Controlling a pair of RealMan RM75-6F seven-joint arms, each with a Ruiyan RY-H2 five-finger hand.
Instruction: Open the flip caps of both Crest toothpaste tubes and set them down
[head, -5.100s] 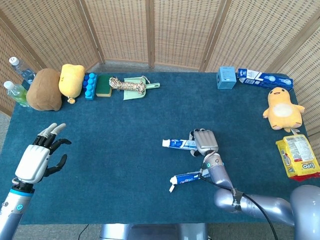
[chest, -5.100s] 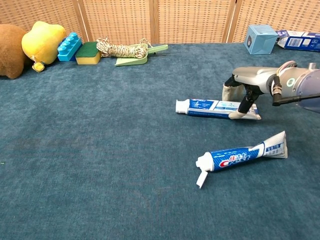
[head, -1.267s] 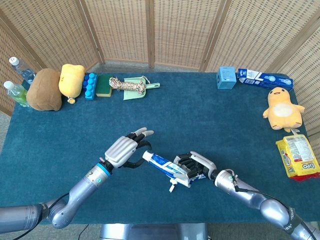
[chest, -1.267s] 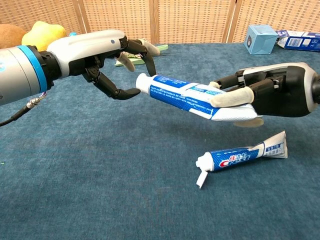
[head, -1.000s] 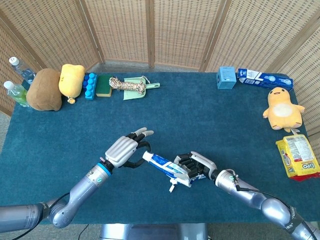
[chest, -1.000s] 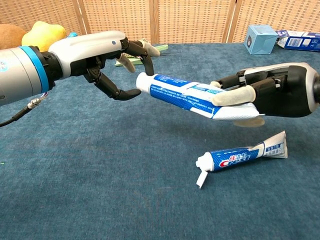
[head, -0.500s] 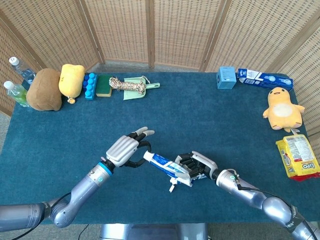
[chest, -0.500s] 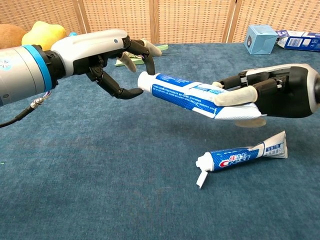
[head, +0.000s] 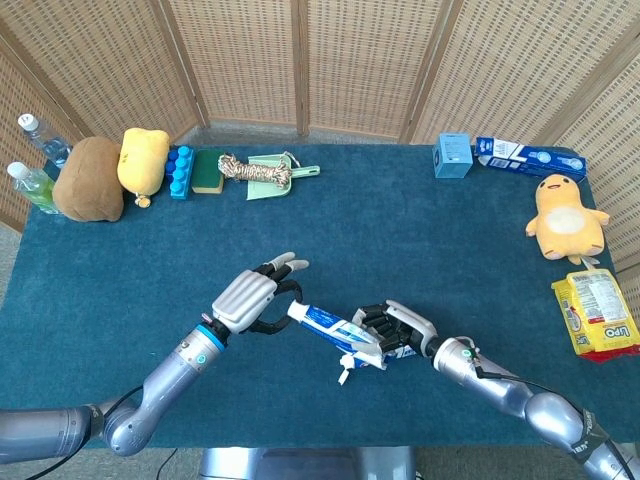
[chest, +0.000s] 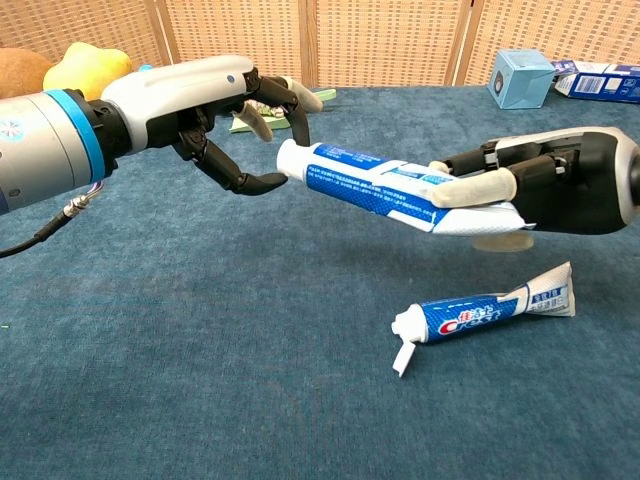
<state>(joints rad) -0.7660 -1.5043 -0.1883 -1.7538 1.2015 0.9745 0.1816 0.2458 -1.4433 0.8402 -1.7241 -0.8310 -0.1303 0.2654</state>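
Observation:
My right hand (chest: 560, 190) grips a blue-and-white Crest tube (chest: 385, 188) by its flat end and holds it above the table, with the cap (chest: 290, 156) pointing left. My left hand (chest: 200, 95) is at that cap with its fingers spread; one fingertip (chest: 299, 137) lies over the cap and the thumb curls just below it. The cap looks closed. The second Crest tube (chest: 480, 312) lies on the cloth beneath, and its flip cap (chest: 403, 355) hangs open. In the head view the left hand (head: 248, 298) and right hand (head: 396, 331) meet over the held tube (head: 328, 324).
Back left stand bottles (head: 32, 185), a brown plush (head: 88, 180), a yellow plush (head: 142, 160), blue blocks (head: 180, 170), a sponge (head: 208, 171), rope (head: 245, 170) and a dustpan (head: 285, 172). Back right are a blue box (head: 453, 156) and a toothpaste carton (head: 528, 157). A yellow toy (head: 564, 215) and a snack pack (head: 598, 315) sit at the right edge.
Since 5 s ago my right hand lifted the far tube off the cloth and my left hand came in to its cap. Over the last second both barely shifted.

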